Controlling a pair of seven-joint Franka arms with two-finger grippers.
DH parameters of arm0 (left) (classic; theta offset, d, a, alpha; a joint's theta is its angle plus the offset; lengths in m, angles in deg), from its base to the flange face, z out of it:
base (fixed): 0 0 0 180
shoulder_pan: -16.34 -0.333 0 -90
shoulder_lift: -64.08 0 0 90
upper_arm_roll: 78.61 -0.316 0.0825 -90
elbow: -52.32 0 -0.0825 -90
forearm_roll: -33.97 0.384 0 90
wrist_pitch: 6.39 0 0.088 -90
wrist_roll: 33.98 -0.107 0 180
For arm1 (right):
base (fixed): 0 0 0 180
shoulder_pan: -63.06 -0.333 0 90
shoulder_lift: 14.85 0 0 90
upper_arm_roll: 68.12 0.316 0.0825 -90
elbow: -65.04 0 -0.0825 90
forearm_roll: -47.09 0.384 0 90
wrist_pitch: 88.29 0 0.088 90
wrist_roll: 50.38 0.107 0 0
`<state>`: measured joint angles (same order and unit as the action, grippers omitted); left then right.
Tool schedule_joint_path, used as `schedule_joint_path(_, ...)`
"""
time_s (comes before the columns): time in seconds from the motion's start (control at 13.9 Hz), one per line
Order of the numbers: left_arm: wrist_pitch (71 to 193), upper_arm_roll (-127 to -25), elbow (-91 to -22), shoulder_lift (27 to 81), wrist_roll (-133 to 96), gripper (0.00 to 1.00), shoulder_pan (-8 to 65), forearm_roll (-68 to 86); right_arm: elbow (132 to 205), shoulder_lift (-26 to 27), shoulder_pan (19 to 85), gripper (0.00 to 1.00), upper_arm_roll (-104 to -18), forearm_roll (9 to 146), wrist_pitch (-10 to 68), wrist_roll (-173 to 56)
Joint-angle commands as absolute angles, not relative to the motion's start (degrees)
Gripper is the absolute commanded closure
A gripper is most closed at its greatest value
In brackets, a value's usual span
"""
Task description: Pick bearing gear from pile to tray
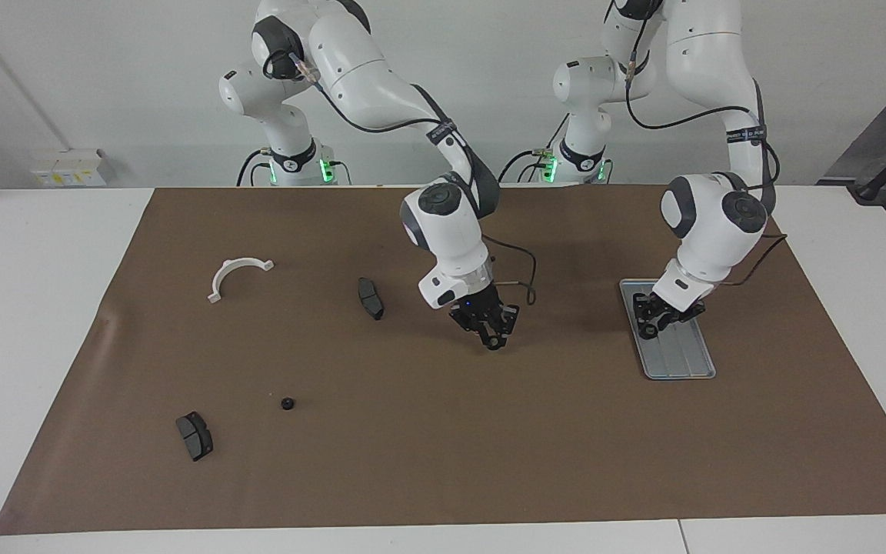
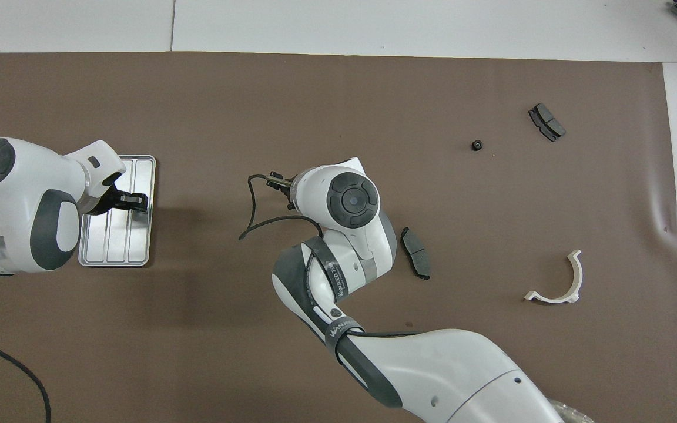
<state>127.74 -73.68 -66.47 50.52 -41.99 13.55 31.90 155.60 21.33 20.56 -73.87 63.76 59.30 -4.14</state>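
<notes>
Only a printed band on the right arm (image 2: pixel 338 279), its lettering too small to read

**Both arms reaching forward**

The right arm bends low, its wrist tilted down, right gripper (image 1: pixel 495 341) hanging mid-table with fingertips apart. The left gripper (image 1: pixel 652 326) hangs low too (whether its fingers are parted cannot be told).

White wall (image 1: pixel 104 77), white table (image 1: pixel 28 269), brown mat (image 1: pixel 443 462), wall socket (image 1: pixel 66 168)

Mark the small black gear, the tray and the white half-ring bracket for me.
small black gear (image 1: pixel 287 403), facing view, its top.
tray (image 1: pixel 685 355), facing view, bare ribbed floor.
white half-ring bracket (image 2: pixel 575 276), overhead view, middle of its arc.
</notes>
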Motion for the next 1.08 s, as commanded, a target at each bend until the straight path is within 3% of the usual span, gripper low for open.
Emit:
schedule_joint_path(0.0, 127.99, -73.51, -66.86, 51.86, -42.59, 0.0, 13.61, 32.56, 157.49, 20.57, 20.26, 0.71, -74.01, 62.56, 59.89, -3.19)
schedule_joint_path(0.07, 127.99, -73.51, -66.69, 51.86, -42.5, 0.0, 13.61, 32.48, 157.5, 20.57, 20.35, 0.43, -74.01, 62.56, 59.8, -3.19)
schedule_joint_path(0.14, 127.82, -73.42, -65.9, 51.86, -42.07, 0.0, 13.79, 32.47, 157.32, 20.57, 20.43, 0.04, -74.09, 62.21, 59.8, -3.27)
schedule_joint_path(0.36, 123.61, -73.42, -61.25, 50.98, -39.18, 0.0, 14.75, 32.39, 156.88, 20.13, 21.14, 0.0, -74.8, 55.64, 59.37, -3.27)
schedule_joint_path(0.65, 124.03, -73.51, -59.83, 50.54, -27.16, 0.01, 20.19, 32.47, 157.5, 14.25, 22.71, 0.0, -80.68, 52.45, 53.32, -6.85)
schedule_joint_path(1.0, 124.65, -73.6, -58.6, 48.88, -13.17, 0.03, 27.22, 34.32, 157.32, 9.67, 33.42, 0.0, -80.69, 52.45, 43.73, -25.82)
